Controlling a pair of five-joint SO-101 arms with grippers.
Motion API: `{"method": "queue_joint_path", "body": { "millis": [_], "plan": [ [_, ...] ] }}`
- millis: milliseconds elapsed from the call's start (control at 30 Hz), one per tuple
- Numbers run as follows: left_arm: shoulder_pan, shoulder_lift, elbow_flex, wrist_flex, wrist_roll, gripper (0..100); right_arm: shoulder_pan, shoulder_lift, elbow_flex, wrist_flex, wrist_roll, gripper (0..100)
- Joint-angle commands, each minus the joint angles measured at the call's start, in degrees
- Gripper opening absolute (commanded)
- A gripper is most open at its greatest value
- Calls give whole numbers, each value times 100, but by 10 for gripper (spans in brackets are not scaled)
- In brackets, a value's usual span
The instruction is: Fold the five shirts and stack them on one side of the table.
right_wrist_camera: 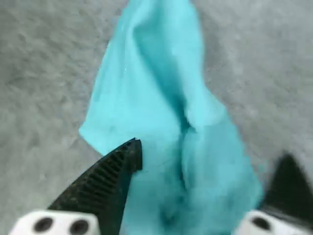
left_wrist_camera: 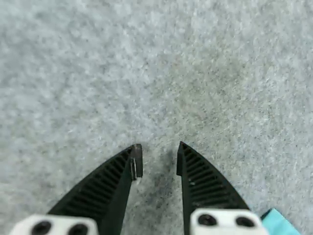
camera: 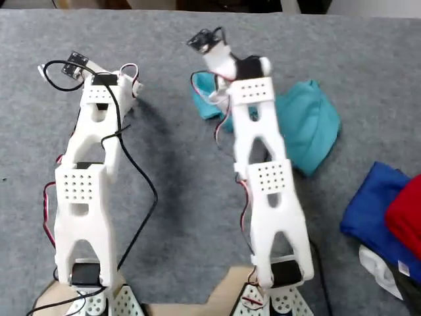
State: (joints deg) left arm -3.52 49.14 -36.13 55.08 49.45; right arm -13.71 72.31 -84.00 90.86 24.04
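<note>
- Teal shirt (camera: pixel 316 125): far centre-right of table (camera: pixel 171 197), crumpled, partly under right arm.
- Prob. soft, light, floppy; take hold at an edge/corner, not the bunched middle.
- Long axis approx. left-right.
- Right gripper (right_wrist_camera: pixel 210 156): fingers wide apart over shirt.
- Left gripper (left_wrist_camera: pixel 159 152): fingers slightly apart, over bare table.
</note>
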Motion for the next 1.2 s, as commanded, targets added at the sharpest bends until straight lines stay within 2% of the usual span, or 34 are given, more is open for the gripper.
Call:
{"method": "queue_joint_path", "body": {
  "millis": [0,67,167,267,467,633,867,1167],
  "plan": [
    [-26,-92,-387,-26,35,129,48,92,-13,-343,-53,94],
    [-18,-92,-387,-26,35,129,127,101,-13,-387,-53,2],
    [62,-84,-387,-35,26,129,277,101,-13,-378,-97,17],
    [141,-84,-387,-44,18,129,400,31,-189,-273,-501,4],
    [158,-84,-387,-44,9,129,418,-277,-1182,475,-642,4],
    [167,-84,-387,-44,9,129,602,-1552,-1147,1073,-642,4],
    [176,-84,-396,-70,9,129,1138,-3310,-1086,1116,-677,4],
    [343,-84,-387,-123,0,129,1842,-4101,-1095,1125,-686,4]
  ]
}}
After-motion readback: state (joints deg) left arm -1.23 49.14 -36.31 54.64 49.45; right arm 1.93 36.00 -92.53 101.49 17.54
